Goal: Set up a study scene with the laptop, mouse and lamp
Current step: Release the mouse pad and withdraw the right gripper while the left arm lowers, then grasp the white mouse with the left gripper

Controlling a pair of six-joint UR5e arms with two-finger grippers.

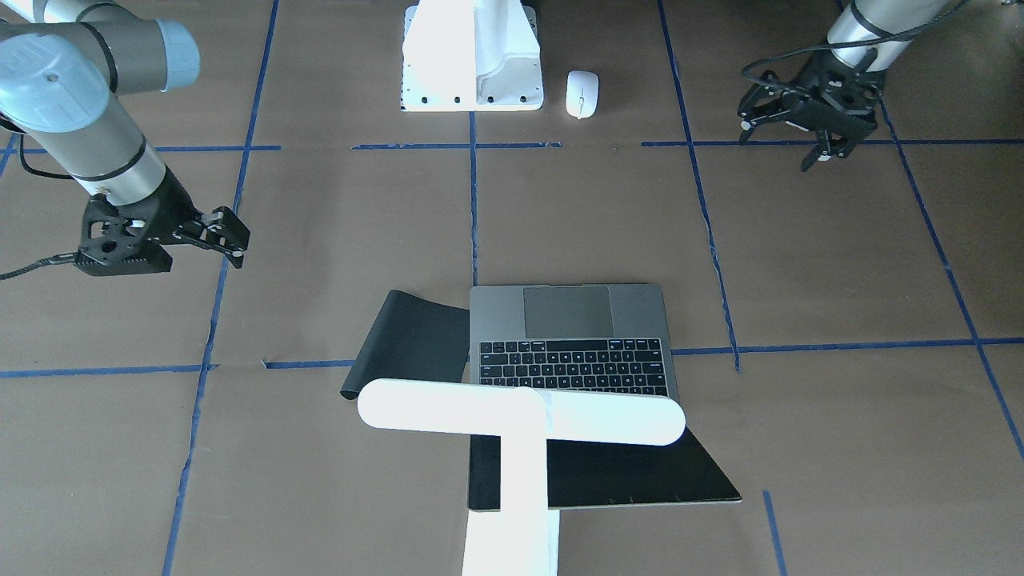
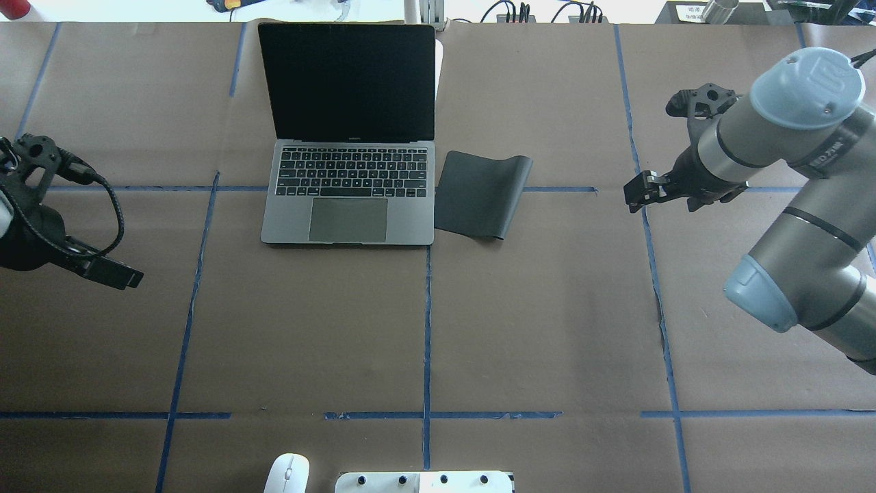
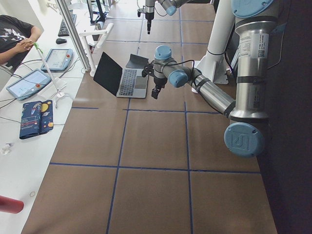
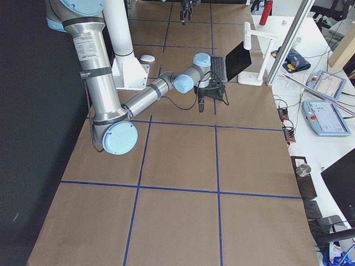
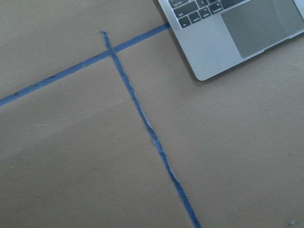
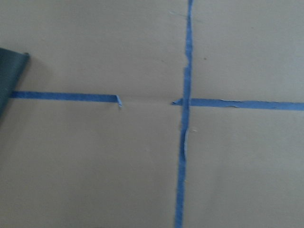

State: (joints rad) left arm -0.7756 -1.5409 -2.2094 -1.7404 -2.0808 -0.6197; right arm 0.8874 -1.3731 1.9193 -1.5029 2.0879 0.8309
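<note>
The laptop stands open on the far middle of the table, its black screen upright; its corner shows in the left wrist view. The white lamp stands behind the screen, its bar across it. The white mouse lies at the robot's edge, beside the white base block. My left gripper hangs open and empty above the table, left of the laptop. My right gripper hangs open and empty, right of the black mat.
A thin black mat lies against the laptop's right side, one edge curled up; it shows in the right wrist view. The white bracket block with bolt holes stands at the robot's edge. Blue tape lines cross the brown table.
</note>
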